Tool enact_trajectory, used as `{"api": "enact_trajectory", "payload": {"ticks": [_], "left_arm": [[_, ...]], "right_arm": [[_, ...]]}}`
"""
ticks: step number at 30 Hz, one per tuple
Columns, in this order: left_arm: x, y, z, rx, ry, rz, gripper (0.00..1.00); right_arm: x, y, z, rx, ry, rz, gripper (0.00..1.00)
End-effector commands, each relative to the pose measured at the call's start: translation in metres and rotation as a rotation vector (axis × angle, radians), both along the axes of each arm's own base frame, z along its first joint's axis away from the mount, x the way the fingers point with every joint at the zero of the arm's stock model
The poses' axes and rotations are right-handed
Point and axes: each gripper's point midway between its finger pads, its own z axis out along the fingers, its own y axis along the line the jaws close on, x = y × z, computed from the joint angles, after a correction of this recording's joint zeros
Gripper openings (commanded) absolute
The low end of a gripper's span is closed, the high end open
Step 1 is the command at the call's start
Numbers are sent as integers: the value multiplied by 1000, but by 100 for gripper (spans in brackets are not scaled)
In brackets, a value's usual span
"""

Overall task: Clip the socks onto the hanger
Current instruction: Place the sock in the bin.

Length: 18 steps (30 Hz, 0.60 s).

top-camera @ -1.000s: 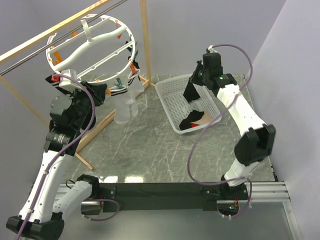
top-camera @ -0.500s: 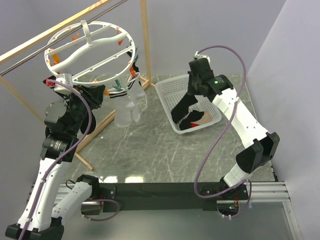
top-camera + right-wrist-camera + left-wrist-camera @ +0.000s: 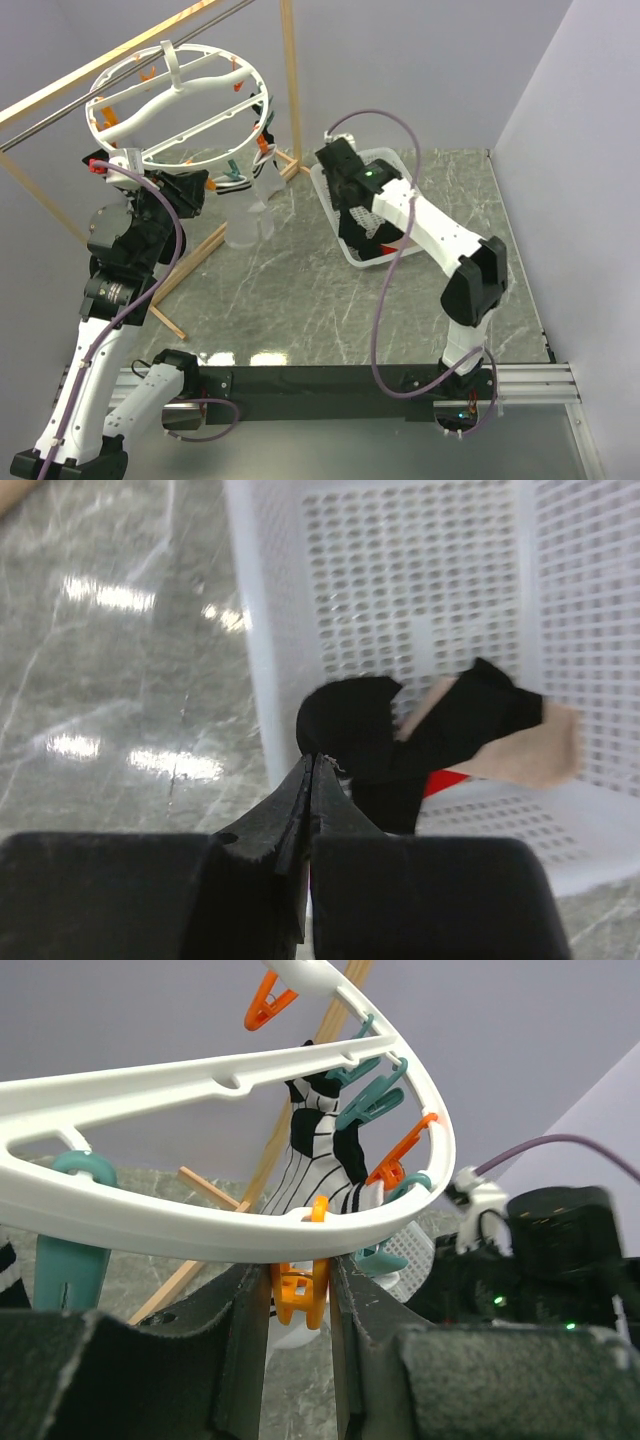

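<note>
Socks, held one: a black sock (image 3: 345, 725) sits right at the tips of the right gripper (image 3: 312, 764), its edge caught between them, the rest bunched just beyond.
Right gripper state: fingers pressed together, pinching the black sock's edge.
Below the right gripper: the near wall of a white mesh basket (image 3: 420, 590); the held sock overlaps that wall in the wrist view.
Beyond the right gripper, in the basket: more black fabric (image 3: 470, 715), a beige piece (image 3: 535, 750) and a bit of red (image 3: 445, 782). I cannot tell where the held sock ends and the other black fabric begins.
To the left of the right gripper: bare grey marble table (image 3: 120, 680).
Hanger: the white ring (image 3: 150, 1212) arches just above the left gripper (image 3: 297, 1275).
Left gripper state: its two fingers are drawn close, one on each side of an orange clip (image 3: 300, 1298) that hangs from the ring, and they squeeze it.
Past the left gripper: a black-and-white striped sock (image 3: 315, 1155) hangs from a teal clip (image 3: 365, 1100) on the far side of the ring.
Between the grippers: the two are well apart, the left up at the ring, the right over the basket's near edge.
</note>
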Motion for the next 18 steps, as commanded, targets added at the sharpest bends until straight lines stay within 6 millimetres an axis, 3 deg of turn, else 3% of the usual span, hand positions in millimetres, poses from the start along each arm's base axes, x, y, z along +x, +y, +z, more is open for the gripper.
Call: {"api": "enact_trajectory", "payload": {"ticks": [1,4,8,14,18], "left_arm": [[-4,2,13,4,-52,5,12],[-5,2,14,4,-52,6,12],[-4,0,10,-1,-48,-1,12],[-4,0,11,4,-54,-1,12],[-6,2,13,13,-62,4,12]], "right_arm": [[-2,18,-16,5,7,-5,0],[-5,27,-31,-7,37,-1,0],[-10,39,-22,69,36,35,0],[-36,77,-4,279,73,241,33],[-45,74,15,301,14,320,51]]}}
